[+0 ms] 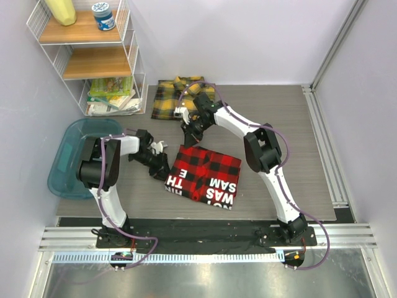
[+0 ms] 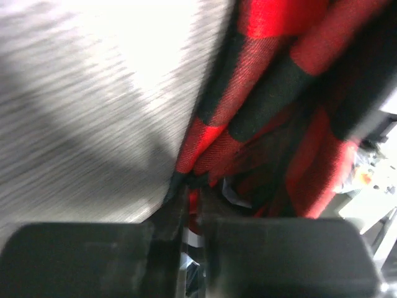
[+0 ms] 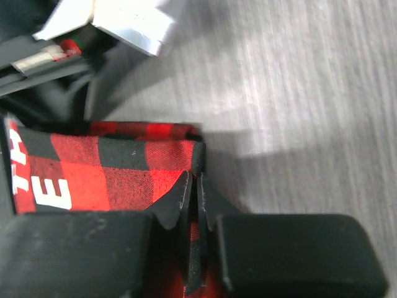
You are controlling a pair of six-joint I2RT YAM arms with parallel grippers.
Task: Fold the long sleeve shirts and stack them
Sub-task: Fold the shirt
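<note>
1. Red-and-black check shirt (image 1: 208,171) lies folded into a compact, nearly square packet in the middle of the table (image 1: 291,136). It is a little turned, and its white lettering (image 1: 220,195) is along the near edge.
2. The left gripper (image 1: 160,166) is at the left edge of this packet, toward the near corner. In the left wrist view its jaws are pressed together on a bunch of the red cloth, with only fabric between them.
3. The right gripper (image 1: 189,131) is at the far-left corner of the same packet. In the right wrist view its jaws are also closed, and they pinch the folded corner.
4. So both arms hold one side of the shirt. The held edge runs from near to far, and the rest of the shirt lies to the right of the left gripper and on the near side of the right gripper.
5. The yellow-and-black check shirt (image 1: 175,99) lies at the far edge of the table and looks already folded. It is just behind the right gripper and apart from the red shirt.
6. I judge that the coming move depends on this direction: the red packet must travel away from the bases and slightly left to land on the yellow one. The right arm is the nearer one to that place.
</note>
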